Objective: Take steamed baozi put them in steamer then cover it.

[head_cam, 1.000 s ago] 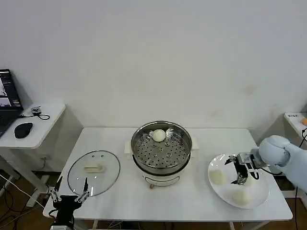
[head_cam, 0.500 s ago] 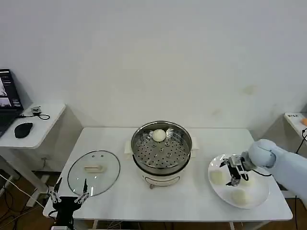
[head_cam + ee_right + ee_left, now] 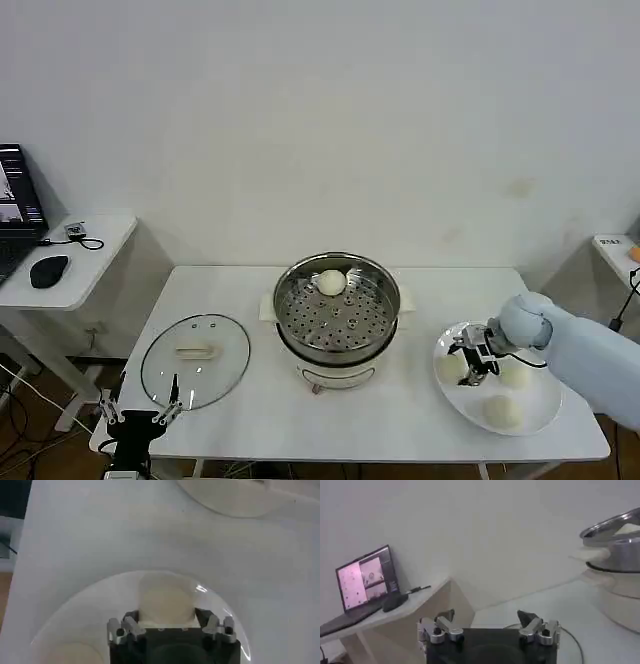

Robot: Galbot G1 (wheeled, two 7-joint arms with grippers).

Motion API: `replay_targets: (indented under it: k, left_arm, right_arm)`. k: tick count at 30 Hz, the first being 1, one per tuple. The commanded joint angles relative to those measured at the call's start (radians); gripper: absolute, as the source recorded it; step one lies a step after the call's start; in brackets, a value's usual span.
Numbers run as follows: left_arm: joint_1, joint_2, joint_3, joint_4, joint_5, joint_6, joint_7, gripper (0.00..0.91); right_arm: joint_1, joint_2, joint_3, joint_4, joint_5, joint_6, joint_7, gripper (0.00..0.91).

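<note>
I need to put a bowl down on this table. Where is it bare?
Bare tabletop lies between the glass lid and the steamer, along the back edge behind both, and at the front between steamer and plate. The plate side is crowded: three buns, with the right gripper over one.

No text, label, brand or number can be read. The laptop (image 3: 364, 582) screen on the side desk (image 3: 75, 255) shows content too small to make out, as does a small label at the right.

Plain white wall (image 3: 320, 120), white table (image 3: 250, 400), side desk (image 3: 75, 265) with laptop (image 3: 15, 210)
</note>
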Motion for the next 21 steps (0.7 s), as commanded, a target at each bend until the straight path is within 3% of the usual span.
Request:
replay_targets:
  k: [1, 6, 13, 21]
  left_arm:
    - [-0.001, 0.001, 0.002, 0.002, -0.001, 0.001, -0.001, 0.907]
    - [-0.007, 0.001, 0.01, 0.004, -0.001, 0.002, -0.002, 0.907]
    - [-0.017, 0.005, 0.027, 0.004, -0.001, 0.004, -0.002, 0.907]
    - [-0.015, 0.007, 0.034, -0.011, 0.001, 0.006, -0.002, 0.907]
  right_arm:
    - [0.01, -0.002, 0.001, 0.003, 0.002, -0.001, -0.008, 0.675]
    - [0.077, -0.071, 0.021, 0.045, 0.037, 0.001, -0.046, 0.675]
    - [0.242, -0.124, 0.001, 0.077, 0.106, 0.001, -0.059, 0.675]
    - [0.596, -0.05, -0.208, 0.1, 0.259, -0.049, -0.04, 0.685]
